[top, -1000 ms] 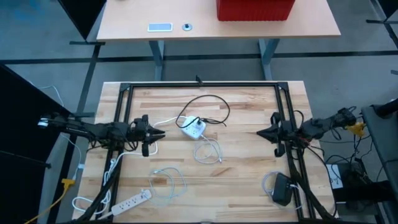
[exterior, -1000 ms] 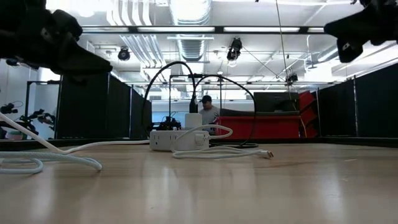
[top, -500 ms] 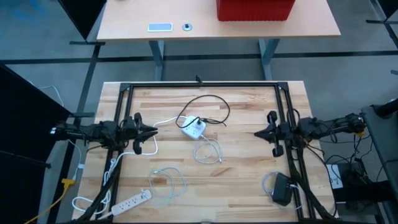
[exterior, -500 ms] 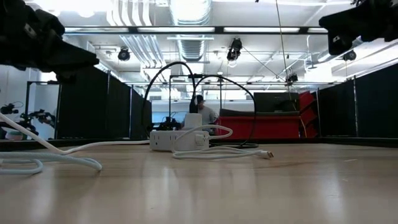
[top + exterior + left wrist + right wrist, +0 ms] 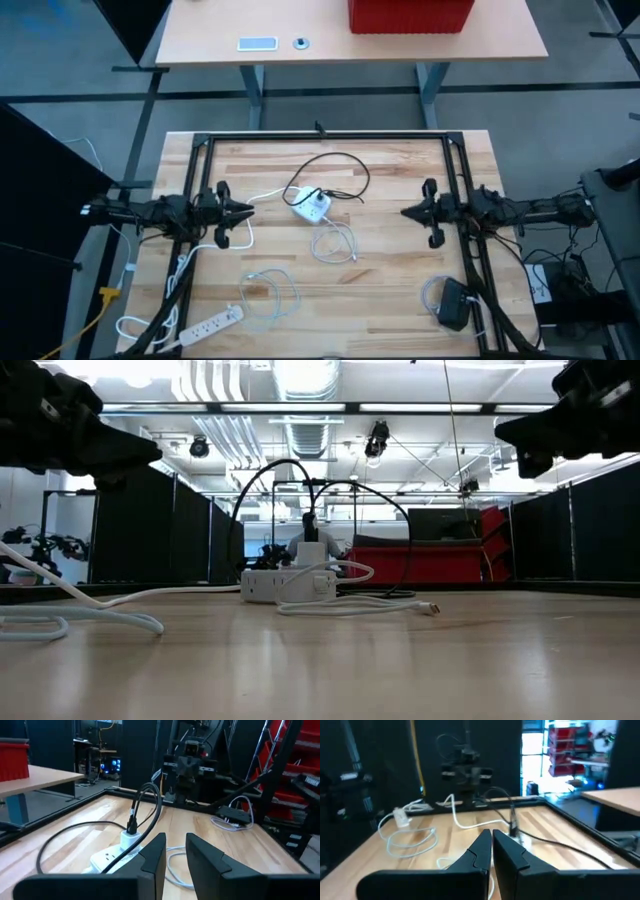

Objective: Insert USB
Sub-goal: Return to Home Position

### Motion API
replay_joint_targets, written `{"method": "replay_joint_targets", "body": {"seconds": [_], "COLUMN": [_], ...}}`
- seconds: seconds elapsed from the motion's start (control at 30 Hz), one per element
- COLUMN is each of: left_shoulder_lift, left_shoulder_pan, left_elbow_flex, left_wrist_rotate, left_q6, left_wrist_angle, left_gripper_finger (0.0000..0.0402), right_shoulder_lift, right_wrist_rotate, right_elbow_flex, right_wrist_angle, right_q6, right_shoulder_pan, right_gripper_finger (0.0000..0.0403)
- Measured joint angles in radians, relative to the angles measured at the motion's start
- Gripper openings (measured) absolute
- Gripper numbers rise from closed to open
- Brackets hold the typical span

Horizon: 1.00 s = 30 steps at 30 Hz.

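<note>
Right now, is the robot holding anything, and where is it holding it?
Nothing is held. The left gripper and the right gripper both hang over the table, with nothing between their fingers.

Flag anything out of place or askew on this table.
The white outlet extension lies askew at centre, and beside it a white cable trails off with its plug end loose, plugged into nothing. Nothing looks spilled or damaged.
</note>
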<state>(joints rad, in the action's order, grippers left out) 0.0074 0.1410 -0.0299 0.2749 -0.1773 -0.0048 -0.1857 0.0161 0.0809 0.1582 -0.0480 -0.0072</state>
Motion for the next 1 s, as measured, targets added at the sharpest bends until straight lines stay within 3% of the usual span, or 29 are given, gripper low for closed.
{"method": "replay_joint_targets", "body": {"seconds": [0.23, 0.33, 0.43, 0.57, 0.73, 0.87, 1.0], "left_shoulder_lift": [-0.008, -0.005, -0.001, 0.005, -0.007, -0.007, -0.008], "left_shoulder_pan": [0.000, 0.000, 0.000, 0.000, 0.000, 0.000, -0.001], "left_elbow_flex": [-0.001, 0.001, 0.005, 0.005, 0.005, 0.019, 0.023], "left_wrist_rotate": [-0.024, -0.022, -0.021, -0.019, -0.018, 0.004, 0.006], "left_q6": [0.030, 0.048, 0.055, 0.048, 0.065, 0.105, 0.124], "left_wrist_angle": [-0.007, 0.000, 0.010, 0.013, 0.014, 0.053, 0.061], "left_gripper_finger": [0.0063, 0.0063, 0.0063, 0.0063, 0.0063, 0.0063, 0.0063], "right_shoulder_lift": [0.188, 0.179, 0.177, 0.183, 0.187, 0.186, 0.174], "right_wrist_rotate": [0.039, 0.120, 0.194, 0.193, 0.187, 0.153, 0.105], "right_elbow_flex": [0.093, 0.079, 0.000, -0.054, 0.021, 0.014, -0.036], "right_wrist_angle": [-0.354, -0.351, -0.234, -0.154, -0.248, -0.308, -0.224], "right_q6": [-0.090, -0.090, -0.085, -0.030, 0.065, 0.034, 0.015], "right_shoulder_pan": [0.022, 0.058, 0.092, 0.123, 0.125, 0.125, 0.125], "right_gripper_finger": [0.0000, 0.0000, 0.0000, 0.0000, 0.0000, 0.0000, 0.0000]}}
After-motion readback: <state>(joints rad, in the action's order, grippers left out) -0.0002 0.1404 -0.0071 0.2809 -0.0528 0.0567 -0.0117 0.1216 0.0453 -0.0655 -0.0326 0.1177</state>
